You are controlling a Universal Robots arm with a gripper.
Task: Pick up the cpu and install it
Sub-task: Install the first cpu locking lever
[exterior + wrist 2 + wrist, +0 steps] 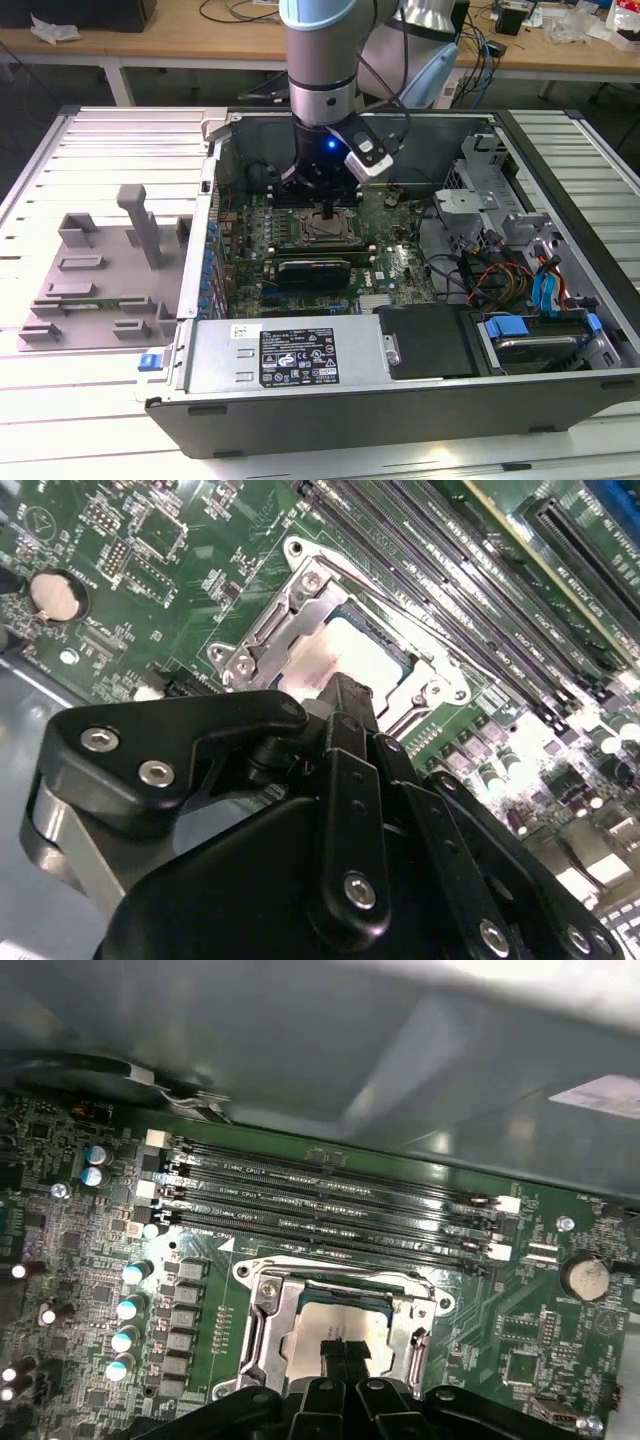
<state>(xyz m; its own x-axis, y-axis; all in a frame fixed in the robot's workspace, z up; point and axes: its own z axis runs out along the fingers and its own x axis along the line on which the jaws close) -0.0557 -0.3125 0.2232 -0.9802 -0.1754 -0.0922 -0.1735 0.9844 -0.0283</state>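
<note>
- The cpu [335, 1325] lies flat inside the metal socket frame [262, 1310] on the motherboard [90, 1250].
- The gripper [343, 1348] stands directly over it, fingers drawn together at the chip.
- I judge the chip light, stiff and fragile; hold only its edges.

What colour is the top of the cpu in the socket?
Silver-grey metal; the cpu shows best in the first wrist view.
</note>
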